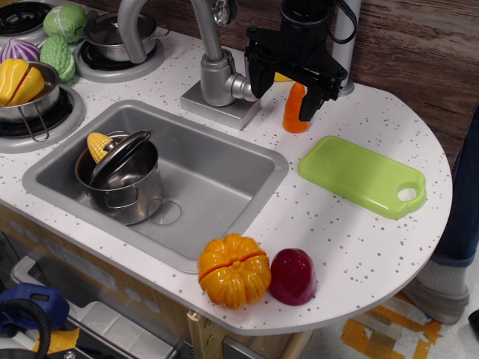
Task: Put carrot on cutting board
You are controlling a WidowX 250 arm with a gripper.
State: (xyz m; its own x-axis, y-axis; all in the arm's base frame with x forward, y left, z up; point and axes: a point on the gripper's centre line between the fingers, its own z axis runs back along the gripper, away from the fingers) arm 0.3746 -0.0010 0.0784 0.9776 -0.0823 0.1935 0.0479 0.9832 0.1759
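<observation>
Observation.image: the carrot [296,112] is being shown upright, long axis vertical, between the spread, unclenched fingers of the gripper [288,88]; the cutting board [362,176] is lying nearby, down-right.

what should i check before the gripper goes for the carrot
1. Carrot in view, standing upright on the counter: ok.
2. Gripper open: ok, the fingers hang apart.
3. Gripper lined up on the carrot: cannot tell; one finger overlaps its top, depth is unclear from this one view.
4. Carrot already gripped: no; it rests on the counter.
5. Board bare and ready: ok, nothing lies on it.
6. Path from carrot to board free: ok, only bare counter between; the faucet stands on the other side.
</observation>
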